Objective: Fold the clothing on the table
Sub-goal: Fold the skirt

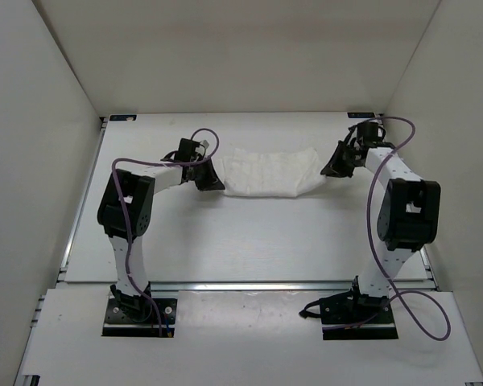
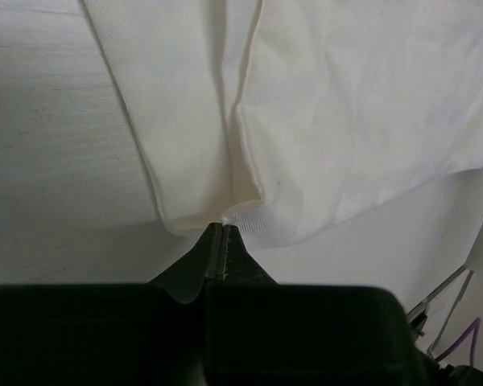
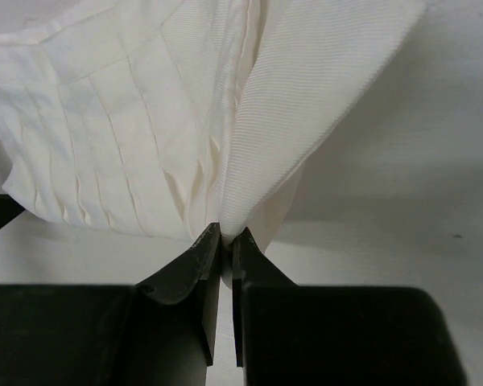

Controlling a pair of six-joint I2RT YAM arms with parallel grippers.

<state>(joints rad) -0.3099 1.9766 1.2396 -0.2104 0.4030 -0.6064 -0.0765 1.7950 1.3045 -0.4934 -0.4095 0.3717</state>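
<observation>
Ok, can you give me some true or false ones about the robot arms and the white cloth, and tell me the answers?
1. The left gripper is pinching the edge of the clothing. True.
2. The right gripper is wide open and touching nothing. False: it is shut on the other end of the clothing.
3. The clothing is bright red. False: it is white.
4. The clothing sits between the two grippers. True.
5. The cables on the arms are purple. True.
</observation>
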